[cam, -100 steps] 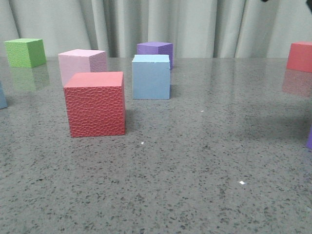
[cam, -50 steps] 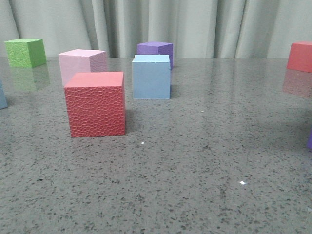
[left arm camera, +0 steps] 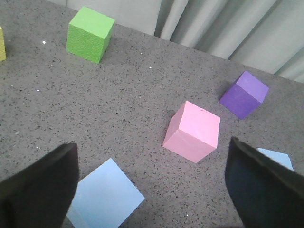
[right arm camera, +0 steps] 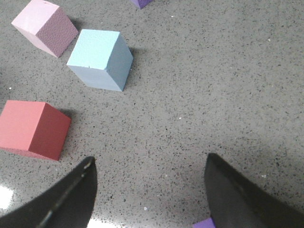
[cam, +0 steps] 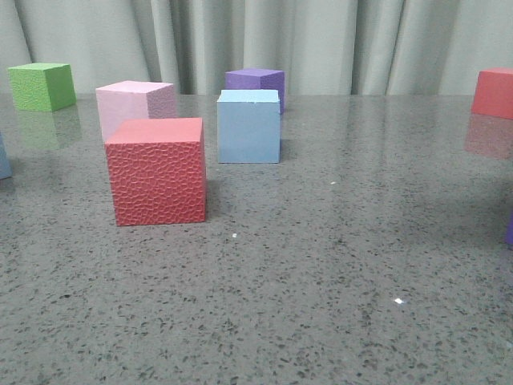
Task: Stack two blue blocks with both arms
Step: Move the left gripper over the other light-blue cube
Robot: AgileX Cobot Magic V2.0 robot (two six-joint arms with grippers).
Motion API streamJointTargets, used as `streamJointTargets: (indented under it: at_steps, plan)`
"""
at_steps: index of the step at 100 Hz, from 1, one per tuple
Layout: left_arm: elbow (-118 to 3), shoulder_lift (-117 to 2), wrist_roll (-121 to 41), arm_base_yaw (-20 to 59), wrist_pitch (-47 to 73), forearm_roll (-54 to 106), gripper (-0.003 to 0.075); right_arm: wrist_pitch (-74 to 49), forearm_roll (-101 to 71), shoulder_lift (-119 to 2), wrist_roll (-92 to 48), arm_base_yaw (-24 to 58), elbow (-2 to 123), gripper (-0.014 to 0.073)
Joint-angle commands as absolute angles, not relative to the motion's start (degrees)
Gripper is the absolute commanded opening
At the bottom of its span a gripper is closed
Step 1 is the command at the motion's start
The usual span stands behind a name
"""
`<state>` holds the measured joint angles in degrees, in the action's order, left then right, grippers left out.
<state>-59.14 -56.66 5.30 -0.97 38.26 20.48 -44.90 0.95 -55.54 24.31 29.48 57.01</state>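
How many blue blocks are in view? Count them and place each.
2. The central blue block stands mid-table, in front of the purple cube. The second blue block sits far left, cut by the front view's edge. Others may be hidden.

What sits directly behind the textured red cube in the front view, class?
Behind the red cube stands the pale pink cube; only its top and upper faces show, its lower part covered by the red one. Whether they touch cannot be told here.

Red cube (pink cube behind).
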Motion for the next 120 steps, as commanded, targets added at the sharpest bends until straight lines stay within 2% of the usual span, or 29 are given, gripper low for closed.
streamJointTargets:
  at_steps: [1,48,75,120]
  plan:
    - [-63.2,-58.3,5.6,-1.3,35.9,22.2,0.0599,-41.1,1.8,-54.7,23.5,29.3,58.3,0.0486]
    - [-74.5,-73.8,21.5,-1.3,50.2,17.4,0.0599,-40.3,1.8,-54.7,23.5,29.3,58.3,0.0486]
    - [-75.4,-75.3,32.6,-1.0,56.0,11.3,0.0599,-39.9,1.8,-54.7,23.5,29.3,58.3,0.0486]
    - [-75.5,-77.2,53.7,11.5,61.9,-4.5,0.0599,-39.6,1.8,-54.7,23.5,29.3,58.3,0.0486]
